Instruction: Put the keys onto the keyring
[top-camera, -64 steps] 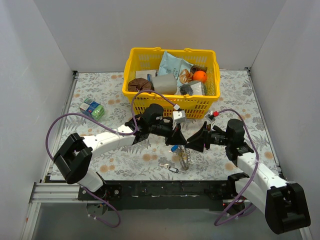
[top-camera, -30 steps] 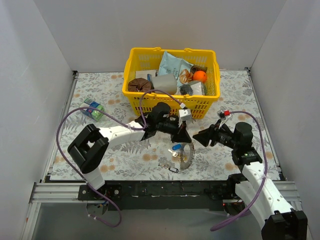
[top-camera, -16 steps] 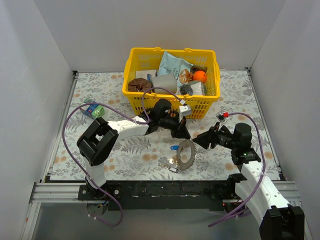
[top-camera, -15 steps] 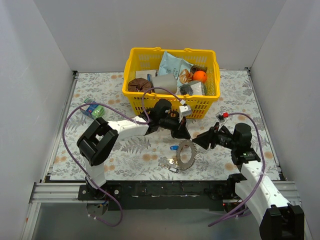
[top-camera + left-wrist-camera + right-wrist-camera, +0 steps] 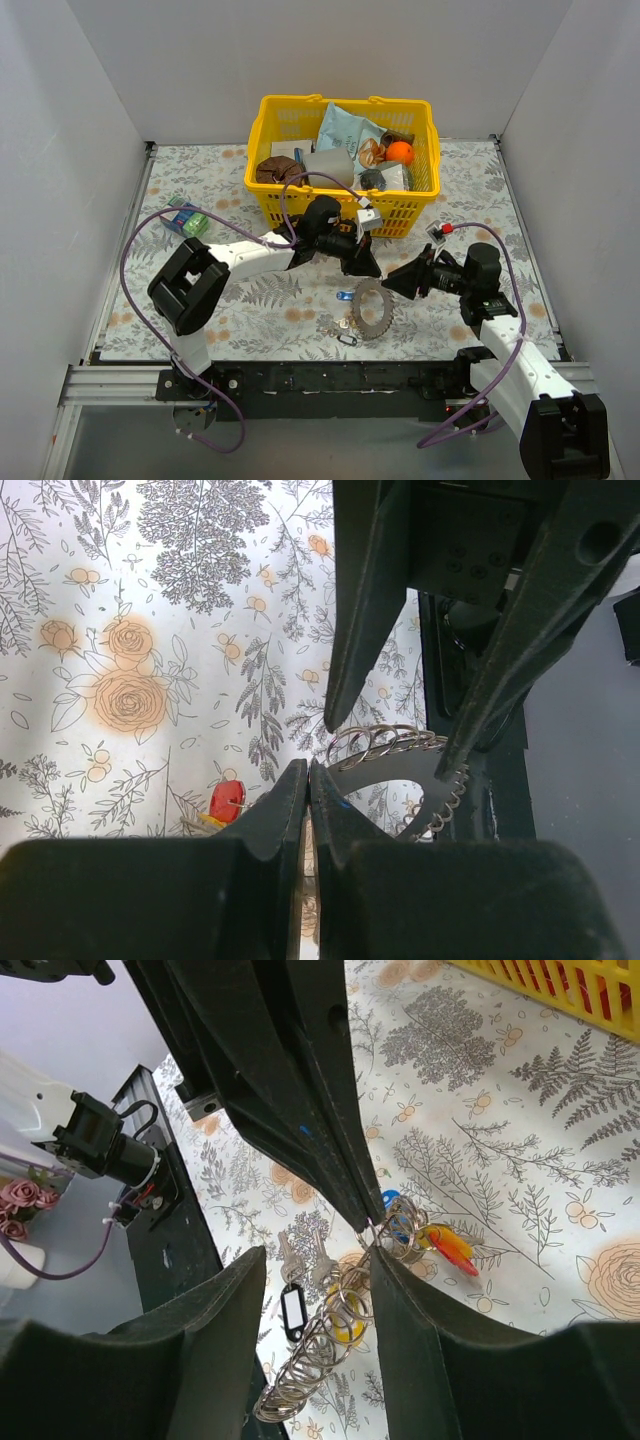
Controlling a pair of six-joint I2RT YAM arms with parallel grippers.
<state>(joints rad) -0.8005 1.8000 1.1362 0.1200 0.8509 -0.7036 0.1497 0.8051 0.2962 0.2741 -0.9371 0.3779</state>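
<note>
readable text: none | snack bag print: too small to read | numbers: none

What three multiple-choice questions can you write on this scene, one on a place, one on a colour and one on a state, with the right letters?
1. Where is the keyring?
A) inside the yellow basket
B) between the tips of the two grippers
C) behind the basket

2. What colour is the key just left of the keyring in the top view?
A) blue
B) green
C) white

3. How do the jaws of the left gripper stand?
A) wide apart
B) closed together
C) out of view

Answers:
1 B: it sits in front of the basket, between the left gripper and the right gripper.
2 A: its head is blue.
3 B: the left wrist view shows them meeting, seemingly pinching the keyring's rim.
</note>
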